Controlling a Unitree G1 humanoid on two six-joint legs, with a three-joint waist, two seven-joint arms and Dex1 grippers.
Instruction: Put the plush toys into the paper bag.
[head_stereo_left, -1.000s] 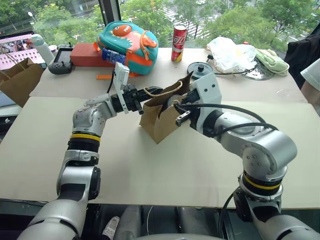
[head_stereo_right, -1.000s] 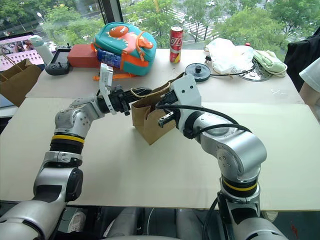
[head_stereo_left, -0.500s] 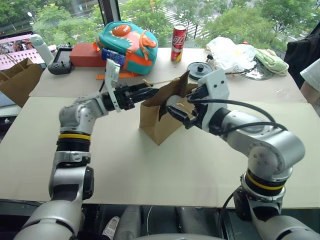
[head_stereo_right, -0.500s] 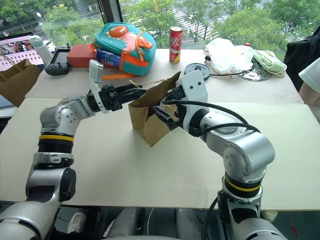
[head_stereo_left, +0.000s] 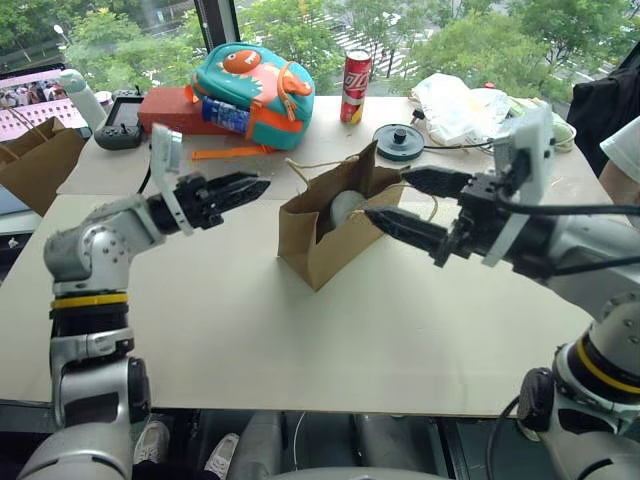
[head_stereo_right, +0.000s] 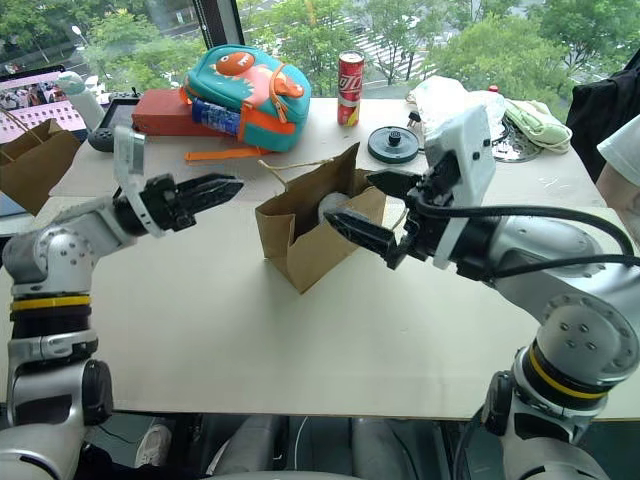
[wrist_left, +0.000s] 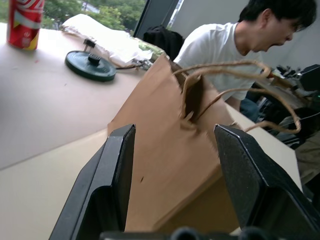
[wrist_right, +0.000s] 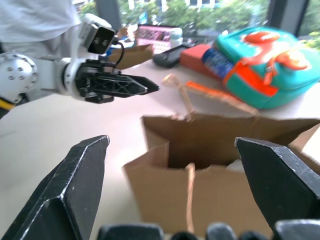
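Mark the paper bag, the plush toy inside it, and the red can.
paper bag (head_stereo_left: 305, 235): left eye view, on its front panel.
plush toy (head_stereo_left: 345, 207): left eye view, on the pale rounded top showing in the bag's mouth.
red can (head_stereo_left: 357, 85): left eye view, on the middle of its side.

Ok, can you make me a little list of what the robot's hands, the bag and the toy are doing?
left gripper: open, holding nothing, off to one side of the bag
right gripper: open, holding nothing, on the bag's other side
paper bag: standing on the table, mouth open, cord handles loose
grey-blue plush toy: inside the bag
red chilli toy: can't tell where it is
backpack: behind the bag, by the window
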